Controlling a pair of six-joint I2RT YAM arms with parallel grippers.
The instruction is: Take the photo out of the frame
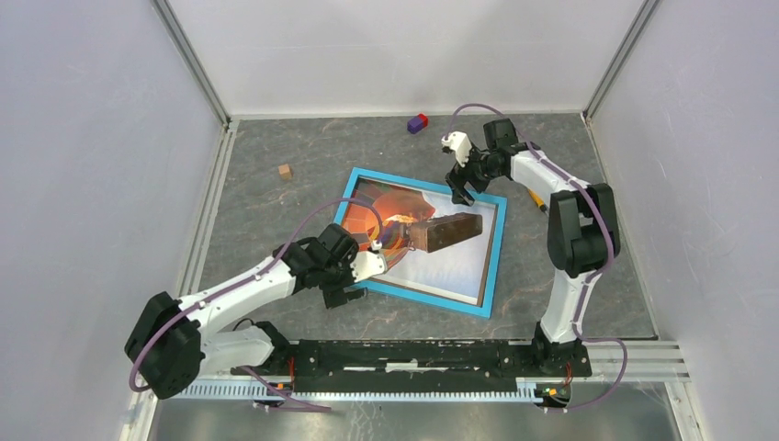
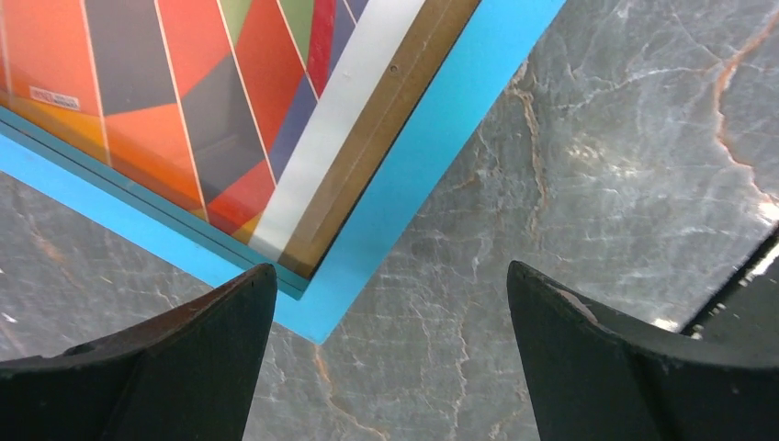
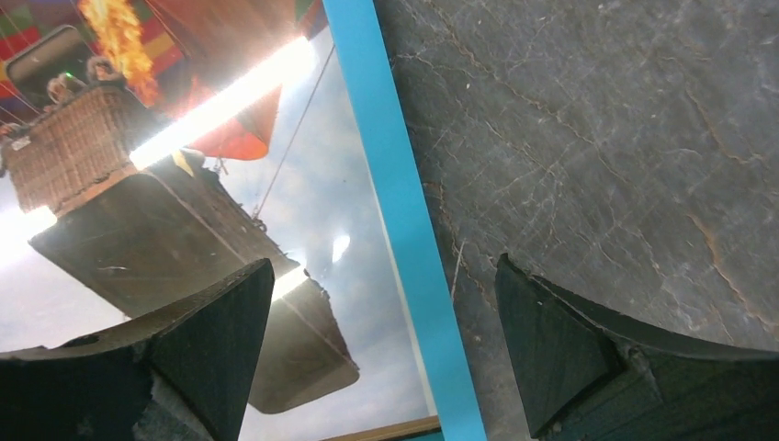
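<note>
The frame point(image 1: 492, 257) lies flat, face up, on the grey table, its blue border all round. The photo point(image 1: 450, 262) of the balloon and wicker basket sits inside it under glare. My left gripper point(image 1: 366, 274) is open at the frame's near left corner. In the left wrist view the blue corner point(image 2: 432, 129) lies between the fingers point(image 2: 390, 266), close to the left one, with the photo's coloured panels point(image 2: 184, 101), a white strip and a brown strip inside. My right gripper point(image 1: 459, 194) is open over the far edge. Its fingers point(image 3: 384, 260) straddle the blue border point(image 3: 386, 156) beside the photo point(image 3: 321, 184).
A purple and red block point(image 1: 418, 122) lies near the back wall. A small brown cube point(image 1: 286, 171) lies at the far left. A yellow object point(image 1: 536, 197) shows beside the right arm. Grey walls close in the table on three sides.
</note>
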